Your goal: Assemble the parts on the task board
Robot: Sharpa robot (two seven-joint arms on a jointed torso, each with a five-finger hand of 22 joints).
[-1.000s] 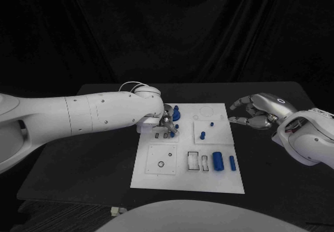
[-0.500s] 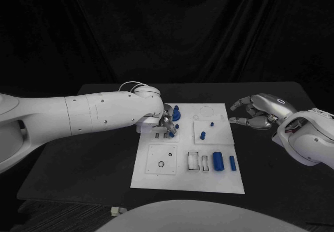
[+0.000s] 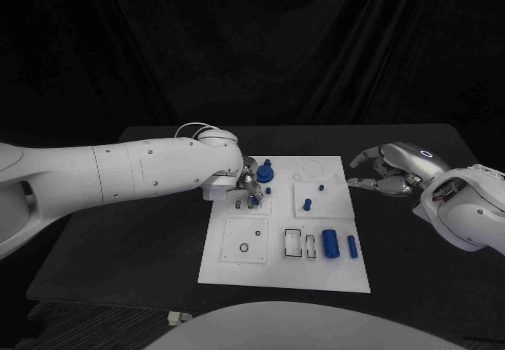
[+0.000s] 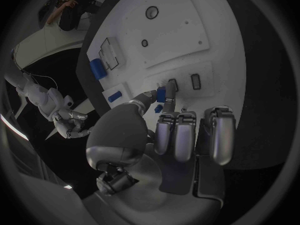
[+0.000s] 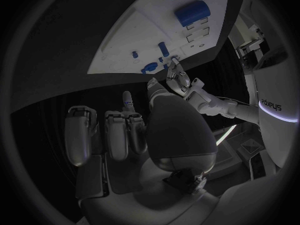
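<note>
left hand (image 3: 248,185) has shifted slightly over the task board (image 3: 284,273), pinching a small blue part (image 4: 161,93) near its slots; insertion likely underway. right hand (image 3: 387,169) idles, fingers curled, empty.

My left hand (image 3: 248,182) is over the task board's (image 3: 284,273) far left part; my right hand (image 3: 384,169) is beside its right edge.

The white left arm reaches in from the left, its silver many-fingered left hand (image 3: 248,184) turned down, pinching a small piece. The silver right hand (image 3: 385,169) hovers at the right, fingers curled inward, holding nothing.
</note>
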